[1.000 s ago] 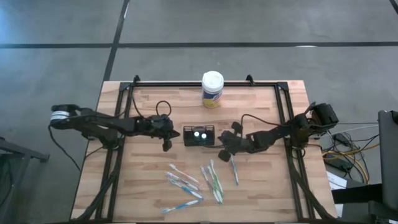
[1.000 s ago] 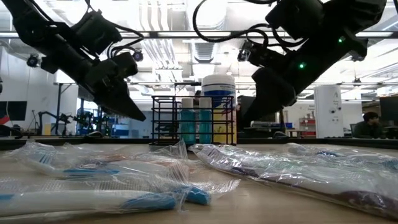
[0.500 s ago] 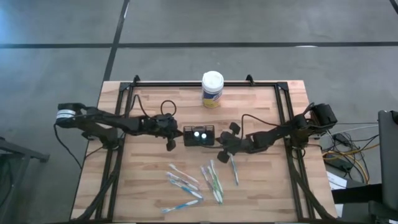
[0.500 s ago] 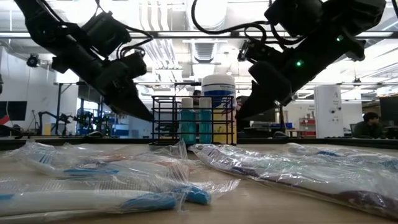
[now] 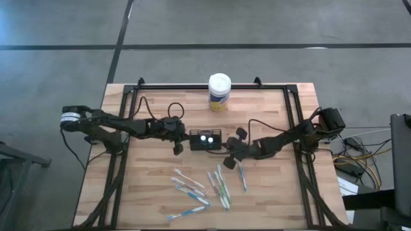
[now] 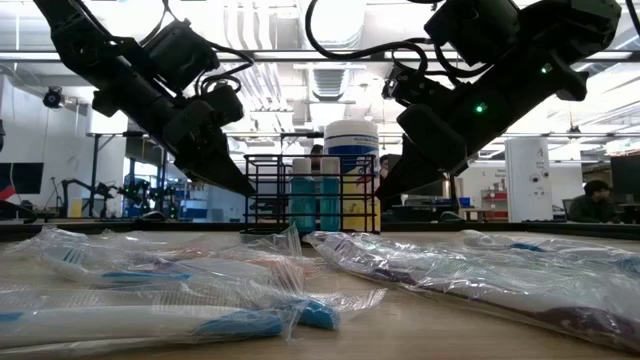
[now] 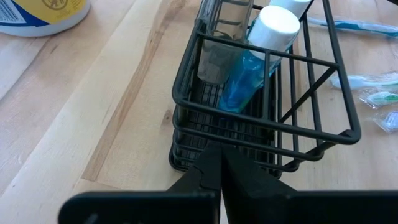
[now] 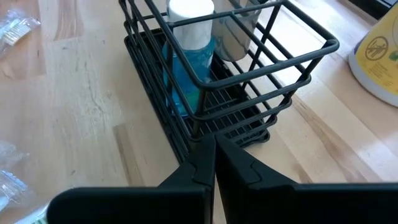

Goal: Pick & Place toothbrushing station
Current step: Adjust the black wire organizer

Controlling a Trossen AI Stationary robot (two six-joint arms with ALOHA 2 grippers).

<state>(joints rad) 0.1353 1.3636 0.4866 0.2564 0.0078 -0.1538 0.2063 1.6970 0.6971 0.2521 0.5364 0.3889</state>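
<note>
Black wire caddy [image 5: 205, 139] with two bottles inside; closed left gripper [image 5: 178, 149] at one end of it, closed right gripper [image 5: 226, 161] at the other.

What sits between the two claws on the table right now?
The black wire caddy, holding two blue white-capped bottles, stands between the shut left claw and shut right claw. The high view shows it, one claw at each end.
</note>
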